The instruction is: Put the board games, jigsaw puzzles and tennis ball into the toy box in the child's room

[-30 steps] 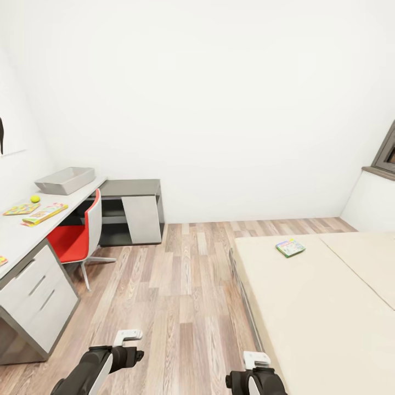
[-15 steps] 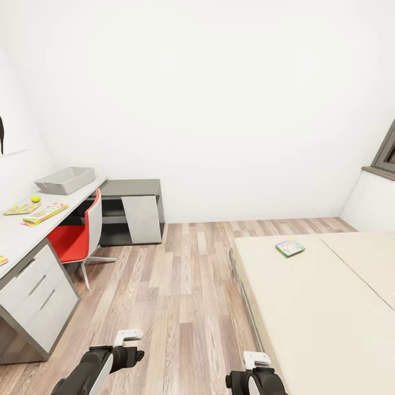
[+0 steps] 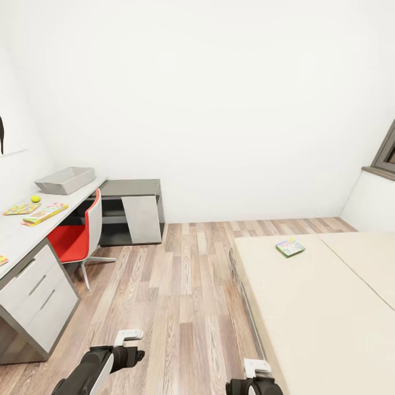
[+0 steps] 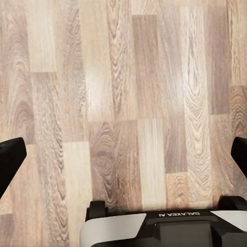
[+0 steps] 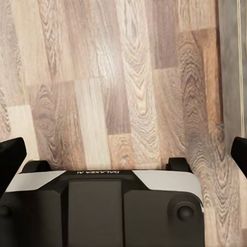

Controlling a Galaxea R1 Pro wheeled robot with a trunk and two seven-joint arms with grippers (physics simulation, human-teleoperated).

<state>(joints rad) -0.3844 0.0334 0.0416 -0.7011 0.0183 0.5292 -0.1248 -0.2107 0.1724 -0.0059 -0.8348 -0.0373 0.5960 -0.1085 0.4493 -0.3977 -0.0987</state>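
While both sets of jaws stand spread with nothing between them, the left gripper (image 4: 123,154) and right gripper (image 5: 123,154) hang over bare wood floor (image 3: 181,285). Well apart ahead-left, the table (image 3: 16,236) carries toy box (image 3: 66,180), tennis ball (image 3: 35,198), one jigsaw puzzle (image 3: 21,208) and a board game (image 3: 45,213). Ahead-right, a second board game (image 3: 290,247) lies on the bed (image 3: 318,307).

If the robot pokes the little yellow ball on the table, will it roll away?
Probably. The ball is round and sits on the flat table with nothing touching it. It looks small beside the game box, so likely light. It might roll off the edge.
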